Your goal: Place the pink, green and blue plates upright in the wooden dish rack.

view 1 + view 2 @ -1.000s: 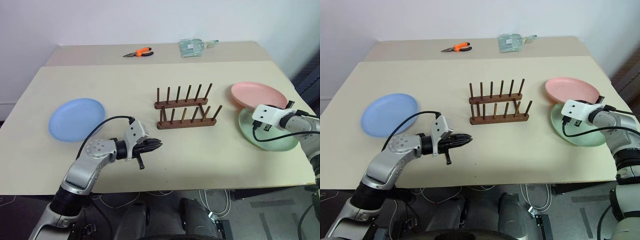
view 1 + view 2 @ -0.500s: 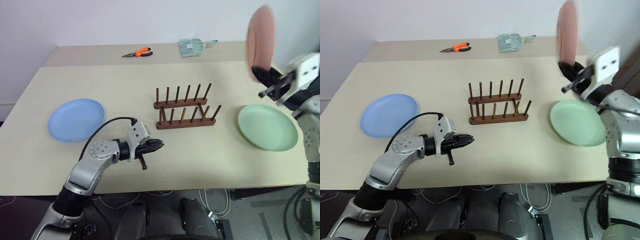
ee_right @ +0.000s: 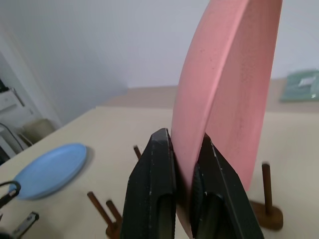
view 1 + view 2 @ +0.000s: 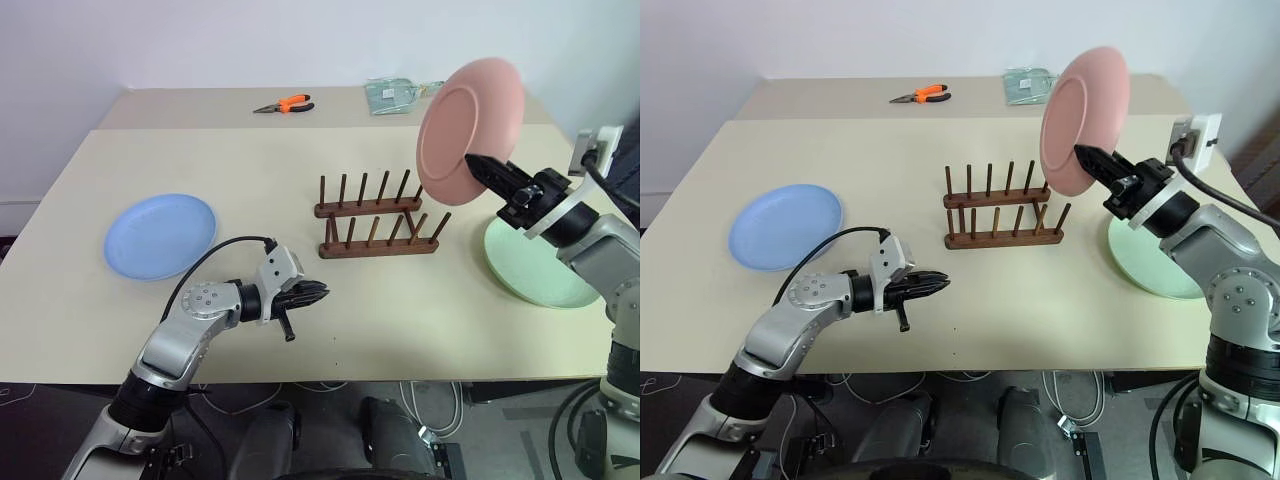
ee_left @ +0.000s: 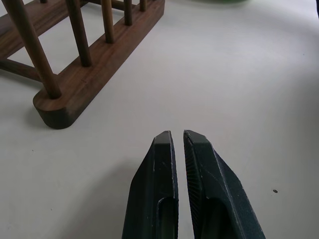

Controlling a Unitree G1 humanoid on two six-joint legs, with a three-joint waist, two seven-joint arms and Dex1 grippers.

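Beige table (image 4: 300, 160) against white wall (image 4: 200, 40) — orange pliers (image 4: 283, 104) lying near wall.

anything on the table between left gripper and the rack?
No: bare tabletop between the shut left gripper and the wooden dish rack, seen in the left wrist view.
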